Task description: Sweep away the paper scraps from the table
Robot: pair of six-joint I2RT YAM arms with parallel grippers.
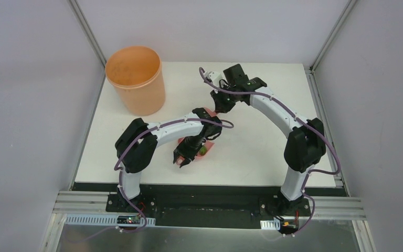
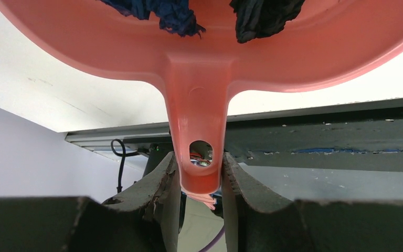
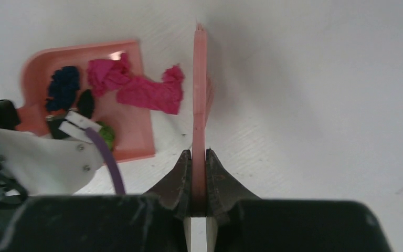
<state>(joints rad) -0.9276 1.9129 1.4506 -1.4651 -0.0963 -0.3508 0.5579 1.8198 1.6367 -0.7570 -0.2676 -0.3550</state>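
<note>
My left gripper point(image 1: 182, 159) is shut on the handle of the pink dustpan point(image 2: 197, 126), fingers either side of its end point(image 2: 198, 178). The pan point(image 3: 134, 139) lies on the white table point(image 1: 252, 152). In it are a dark blue scrap point(image 3: 63, 86), a black scrap point(image 3: 85, 102), an olive green scrap point(image 3: 106, 135) and a magenta scrap point(image 3: 107, 73). A second magenta scrap point(image 3: 149, 93) straddles the pan's open lip. My right gripper point(image 3: 199, 156) is shut on the pink hand brush point(image 3: 199, 89), seen edge-on just right of that scrap. The right gripper also shows in the top view point(image 1: 221, 107).
An orange bucket point(image 1: 136, 79) stands at the table's far left, behind the left arm. The black and aluminium frame point(image 1: 215, 191) runs along the near edge. Grey walls enclose the left, right and far sides.
</note>
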